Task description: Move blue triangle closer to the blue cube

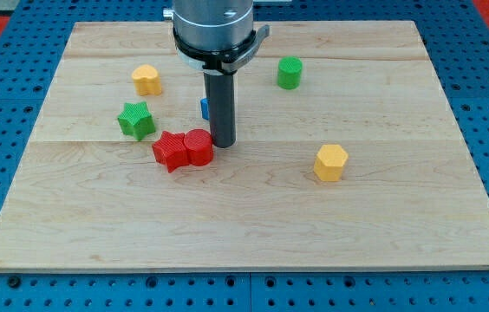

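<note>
Only a sliver of a blue block (203, 108) shows, just left of my rod; the rod hides the rest, so I cannot tell its shape. No second blue block is visible. My tip (222, 142) rests on the board just right of a red cylinder (198, 146), close to touching it. A red star (171, 151) sits against the cylinder's left side.
A green star (136, 120) and a yellow block (146, 80) lie at the view's left. A green cylinder (290, 72) is at the upper right. A yellow hexagonal block (330, 162) is at the right. The wooden board (244, 234) lies on a blue pegboard.
</note>
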